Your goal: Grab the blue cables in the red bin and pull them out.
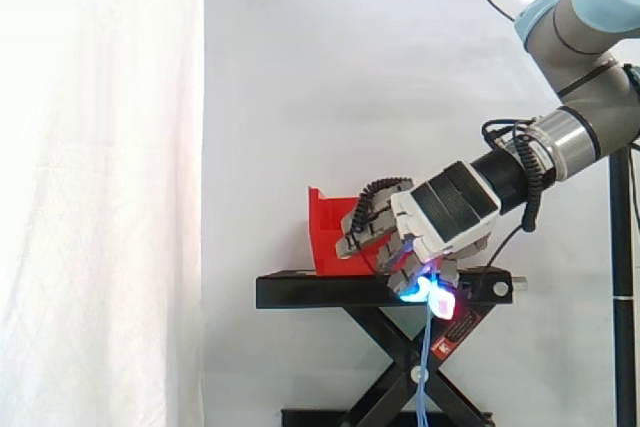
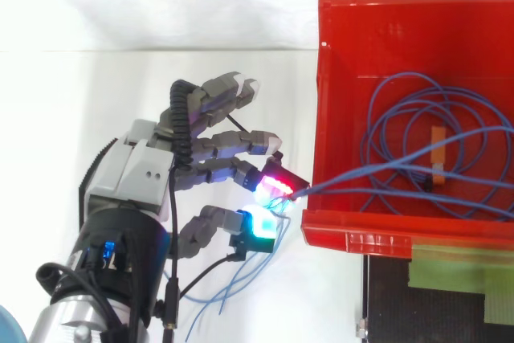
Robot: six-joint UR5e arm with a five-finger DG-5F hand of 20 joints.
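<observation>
A red bin [image 2: 337, 102] stands on a black stand [image 1: 320, 292]. Inside it lie coils of thin blue cable [image 2: 418, 130], bound by an orange tie. Strands of that cable run over the bin's left rim to my hand [image 2: 148, 170], which is just outside the bin. Two glowing fingertips [image 2: 273, 182], one red and one cyan, pinch the strands. Loose cable ends trail from the pinch and hang down past the stand [image 1: 427, 367]. In the side view my hand [image 1: 445, 217] hovers at the stand's edge with its lit pads pointing down.
A white curtain hangs behind the work. A scissor-lift base [image 1: 400, 387] carries the black stand. A green patch [image 2: 462, 267] lies on the stand beside the bin's front rim. The arm comes in from the right in the side view.
</observation>
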